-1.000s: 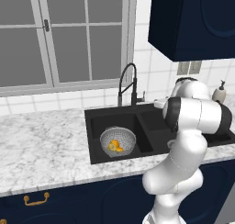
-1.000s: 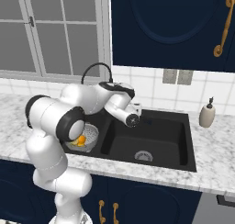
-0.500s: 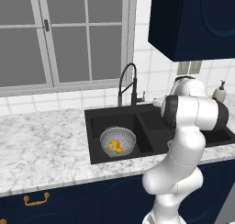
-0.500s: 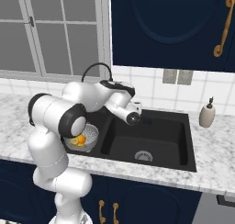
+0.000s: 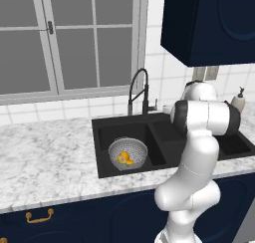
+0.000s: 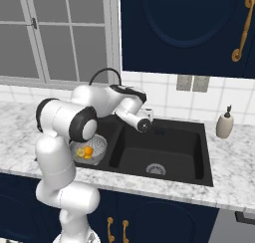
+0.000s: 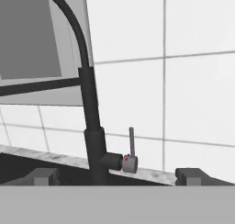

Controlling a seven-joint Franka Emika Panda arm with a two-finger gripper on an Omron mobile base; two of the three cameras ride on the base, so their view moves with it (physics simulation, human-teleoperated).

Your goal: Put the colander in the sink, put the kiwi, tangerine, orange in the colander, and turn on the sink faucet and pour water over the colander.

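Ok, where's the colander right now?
The colander sits in the left basin of the sink, with fruit inside, below and left of the faucet. In the right base view it shows partly behind the arm.

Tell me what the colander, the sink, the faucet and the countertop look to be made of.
Colander: grey metal by the look, dull sheen, perforated wall.
Sink: matte black, no glare; composite or coated metal, hard to say which.
Faucet: matte black, likely coated metal; its small lever looks brushed steel grey.
Countertop: white stone with grey veining, marble-like; smooth finish.
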